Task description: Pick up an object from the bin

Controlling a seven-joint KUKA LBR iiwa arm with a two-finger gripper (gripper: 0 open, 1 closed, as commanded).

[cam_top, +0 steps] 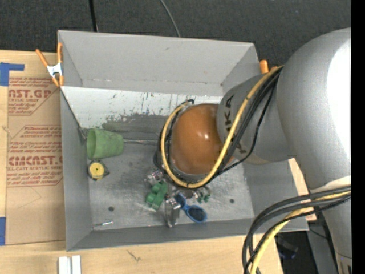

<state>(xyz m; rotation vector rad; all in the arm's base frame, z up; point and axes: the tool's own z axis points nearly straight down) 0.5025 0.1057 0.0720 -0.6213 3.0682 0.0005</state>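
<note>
Hovering at the near side of the bin (73, 176), the claw (170, 209) sits between a green toy (155, 197) and a blue loop (194, 213). Whether it is spread or closed cannot be told. Crowded so, it might snag both or neither.

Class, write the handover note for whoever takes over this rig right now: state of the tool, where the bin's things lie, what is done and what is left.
Tool: low in the bin, near its front wall, over a small heap; open or shut cannot be told.
Things: green block just left of the tool and blue loop just right of it. The green cup lies on its side at the left, with the yellow disc beside it, both apart from the heap.
Done: nothing seen lifted.
Left: grip one thing and lift it out.
</note>
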